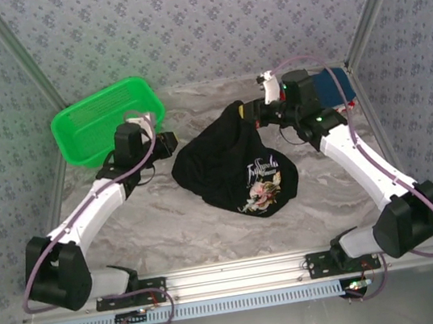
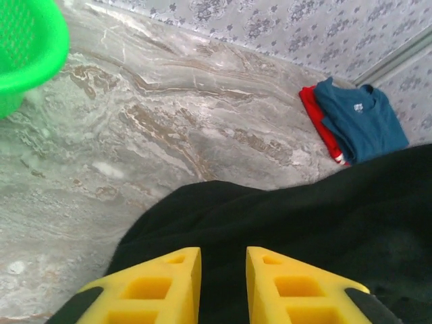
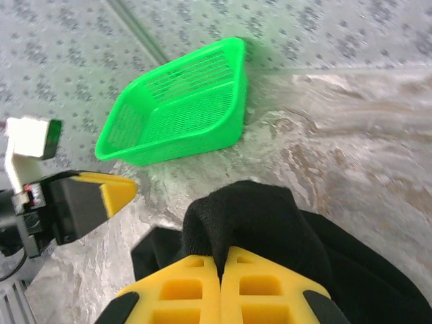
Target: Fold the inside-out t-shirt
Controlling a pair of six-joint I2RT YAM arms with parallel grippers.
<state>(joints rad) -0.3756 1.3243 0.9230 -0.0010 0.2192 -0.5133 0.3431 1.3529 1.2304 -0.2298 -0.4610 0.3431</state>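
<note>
Around my left gripper (image 1: 170, 144) the nearest thing after the black t-shirt was the green basket (image 1: 106, 118), just behind and to the outer side of it. The folded blue shirt (image 2: 358, 116) with its red edge lay well ahead of that gripper, past a stretch of bare marble table (image 2: 169, 121) and the black cloth. From above, the right arm covered much of that folded shirt, which sat close behind my right gripper (image 1: 251, 113). The inside-out t-shirt (image 1: 225, 165) lay between the two grippers as a crumpled black heap, with white script and a multicoloured print (image 1: 261, 189) showing on the part nearest the arm bases. Its longer run went from the right gripper's pinch back toward the bases, with a broad lobe bulging toward the left gripper. My right gripper (image 3: 221, 260) had its yellow fingers pressed together on a raised fold of the shirt's far edge. The left gripper (image 2: 223, 260) sat with its fingers a little apart over the shirt's edge, and I could not tell whether any cloth sat between them.
</note>
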